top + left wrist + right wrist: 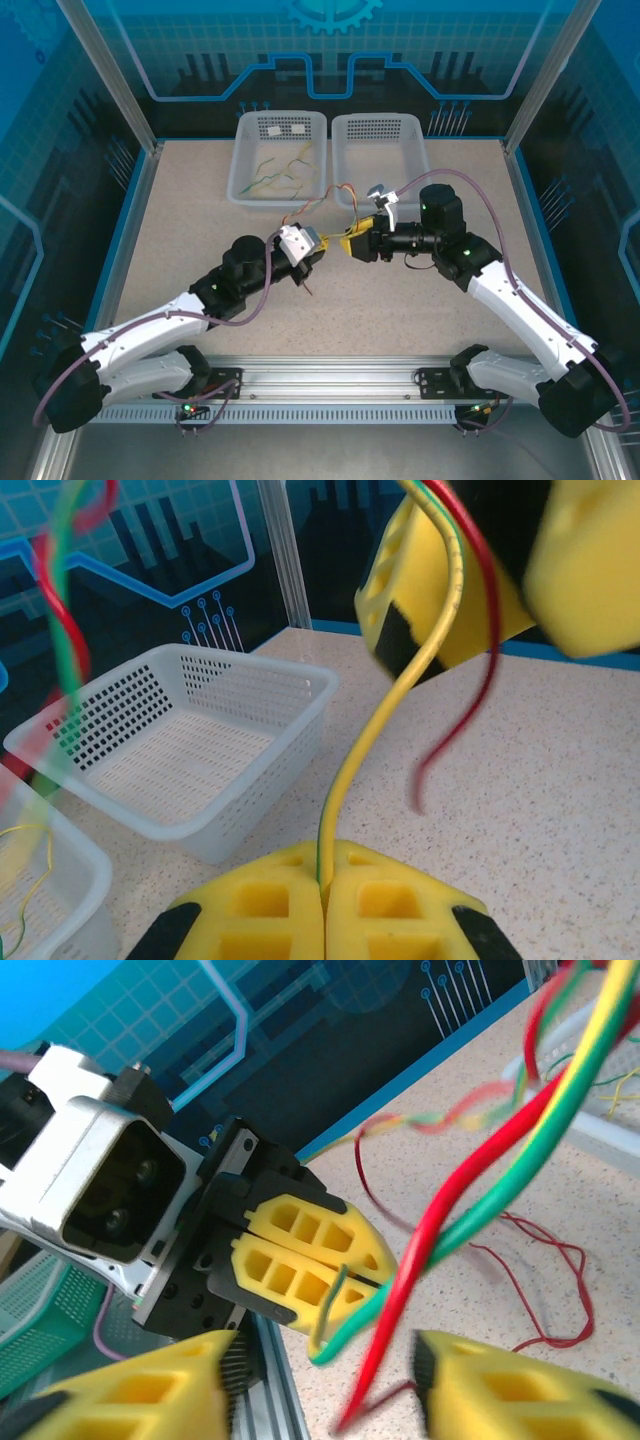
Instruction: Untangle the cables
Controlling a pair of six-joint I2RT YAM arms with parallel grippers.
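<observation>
While the left gripper (323,882) clamps the cables (395,698), right gripper (325,1362) open — cables between.

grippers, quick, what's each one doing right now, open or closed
Left gripper: closed on a yellow-green cable.
Right gripper: open, with red and green cables passing loosely through it.

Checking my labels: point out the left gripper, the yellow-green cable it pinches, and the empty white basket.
left gripper (324,875), left wrist view, seam between its closed yellow fingertips.
yellow-green cable (385,712), left wrist view, middle of its curve above the gripper.
empty white basket (265,800), left wrist view, its near outer wall.
</observation>
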